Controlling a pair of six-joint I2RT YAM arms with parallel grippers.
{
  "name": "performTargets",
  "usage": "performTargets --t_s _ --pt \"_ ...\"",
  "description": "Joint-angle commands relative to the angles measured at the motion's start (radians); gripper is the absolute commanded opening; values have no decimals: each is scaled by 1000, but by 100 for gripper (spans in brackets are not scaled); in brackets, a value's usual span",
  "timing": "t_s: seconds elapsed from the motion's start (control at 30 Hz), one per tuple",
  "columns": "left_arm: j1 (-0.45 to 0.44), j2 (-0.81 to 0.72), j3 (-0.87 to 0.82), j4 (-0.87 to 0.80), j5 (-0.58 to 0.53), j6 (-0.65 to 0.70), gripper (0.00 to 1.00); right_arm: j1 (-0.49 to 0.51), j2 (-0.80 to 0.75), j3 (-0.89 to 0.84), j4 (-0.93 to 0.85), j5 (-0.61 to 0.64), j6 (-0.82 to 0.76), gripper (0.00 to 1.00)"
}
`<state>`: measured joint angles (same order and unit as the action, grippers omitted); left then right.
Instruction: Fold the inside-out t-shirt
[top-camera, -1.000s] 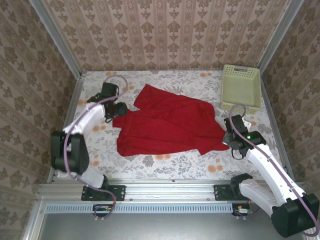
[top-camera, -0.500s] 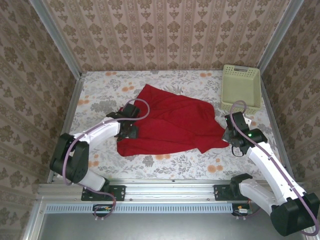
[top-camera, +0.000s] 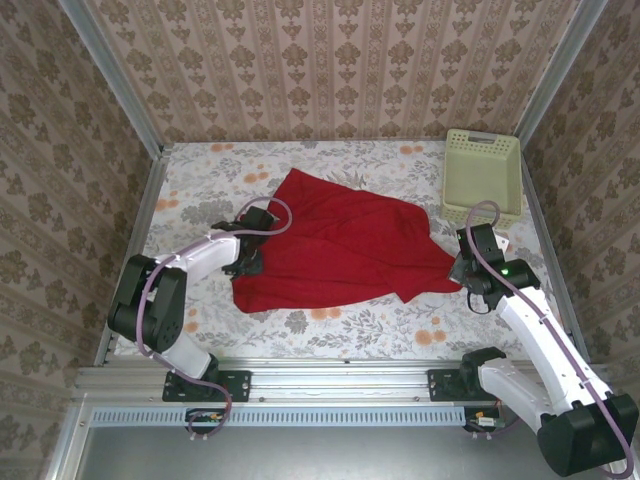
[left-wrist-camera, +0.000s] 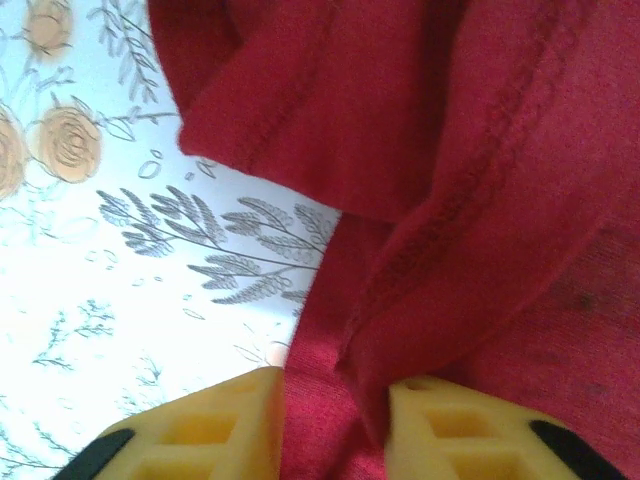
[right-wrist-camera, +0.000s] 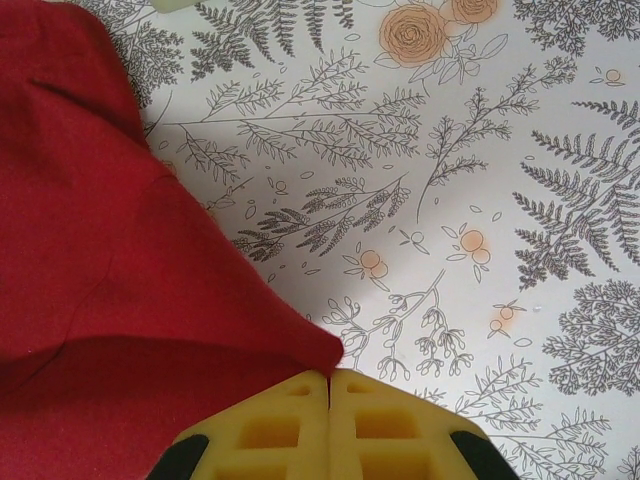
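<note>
At the centre of the counter, the inside-out t-shirt lies rumpled. The left gripper, at the shirt's 9 o'clock edge, has its jaws partly spread astride a hemmed fold. The right gripper, pressed together, pinches the tip of the 4 o'clock corner. Risk: so shallow a pinch may slip under tension, and the left gripper may catch several layers and bunch the fold.

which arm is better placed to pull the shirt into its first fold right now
Right, probably: the right gripper is shut on a corner of the shirt, ready to pull; the left gripper is open, only straddling a hem.
</note>
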<state>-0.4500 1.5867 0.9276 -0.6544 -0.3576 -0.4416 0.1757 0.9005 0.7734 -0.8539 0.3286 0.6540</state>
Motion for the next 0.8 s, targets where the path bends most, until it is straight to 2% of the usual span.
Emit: performTargets --t_s 0.0,0.13,0.23,0.47,0.63,0.77 --pt "36 -3 22 -16 -27 -2 24 -10 -9 20 -20 -3 -17 0" --pt "50 4 13 12 38 14 16 -15 -12 21 -20 -9 -18 0" --pt "71 8 -6 53 128 17 11 -17 -15 22 -18 -12 -20 0" --pt "167 -24 -23 101 298 18 0 -18 -19 37 -10 -35 -24 0" --pt "215 -201 87 36 388 18 0 -37 -21 145 -27 -57 -51 0" --pt "278 -397 264 -38 439 26 0 -63 -27 328 -72 -63 -95 0"
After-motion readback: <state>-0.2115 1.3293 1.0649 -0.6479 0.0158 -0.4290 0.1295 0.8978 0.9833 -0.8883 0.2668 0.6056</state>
